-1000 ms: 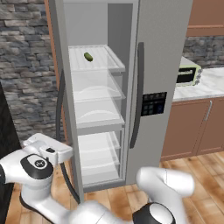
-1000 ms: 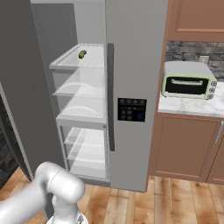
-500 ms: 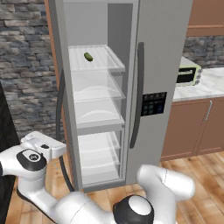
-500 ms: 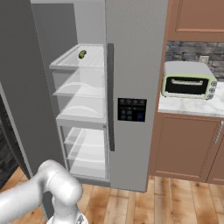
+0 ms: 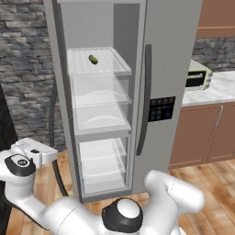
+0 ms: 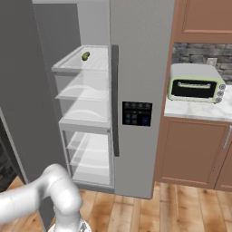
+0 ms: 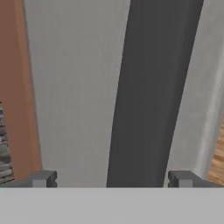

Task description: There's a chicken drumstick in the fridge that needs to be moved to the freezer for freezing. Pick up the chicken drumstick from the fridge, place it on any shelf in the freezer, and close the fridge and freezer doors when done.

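**Open door and handle block the tool's front**

The door stands swung out, its dark handle rising straight between the spread fingertips. The shelves behind lie open from the front, bare but for a small green item on top.

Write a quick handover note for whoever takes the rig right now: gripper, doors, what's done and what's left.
Gripper: open, finger tips either side of the dark door handle, holding nothing.
Left compartment door stands open; small green item on its top shelf. Right door is shut.
Done: one door opened.
Left: find and pick the chicken drumstick, place it on a freezer shelf, close both doors.
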Tool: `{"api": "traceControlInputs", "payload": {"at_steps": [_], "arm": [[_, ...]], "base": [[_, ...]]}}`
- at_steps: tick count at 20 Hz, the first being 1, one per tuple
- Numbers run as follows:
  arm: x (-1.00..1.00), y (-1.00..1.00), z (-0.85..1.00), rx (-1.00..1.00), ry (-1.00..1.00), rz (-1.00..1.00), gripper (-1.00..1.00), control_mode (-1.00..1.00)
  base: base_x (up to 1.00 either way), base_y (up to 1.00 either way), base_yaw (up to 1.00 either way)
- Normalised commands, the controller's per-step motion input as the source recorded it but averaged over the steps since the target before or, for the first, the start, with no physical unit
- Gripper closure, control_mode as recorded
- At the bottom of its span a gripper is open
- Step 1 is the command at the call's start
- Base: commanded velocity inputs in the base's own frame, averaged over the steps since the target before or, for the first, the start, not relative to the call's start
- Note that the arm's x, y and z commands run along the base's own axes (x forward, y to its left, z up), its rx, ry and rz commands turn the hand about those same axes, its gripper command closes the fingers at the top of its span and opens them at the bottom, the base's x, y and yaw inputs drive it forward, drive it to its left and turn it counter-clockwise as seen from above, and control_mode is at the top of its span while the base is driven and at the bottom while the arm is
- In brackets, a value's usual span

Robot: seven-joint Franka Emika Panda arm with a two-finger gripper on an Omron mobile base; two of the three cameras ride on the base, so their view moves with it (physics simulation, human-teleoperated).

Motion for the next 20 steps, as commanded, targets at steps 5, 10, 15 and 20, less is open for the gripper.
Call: {"api": "traceControlInputs", "payload": {"at_steps": [5, 10, 15, 20], "arm": [[0.26, 0.09, -0.05, 0.00, 0.08, -0.03, -1.00, -1.00], [0.25, -0.77, -0.09, 0.01, 0.10, -0.04, -1.00, -1.00], [0.26, -1.00, -0.12, 0.07, 0.06, -0.01, -1.00, -1.00], [0.05, -1.00, -0.10, 0.11, 0.00, 0.00, -1.00, -1.00]], "base": [[0.00, 0.00, 0.00], [0.00, 0.00, 0.00], [0.00, 0.00, 0.00], [0.00, 0.00, 0.00]]}}
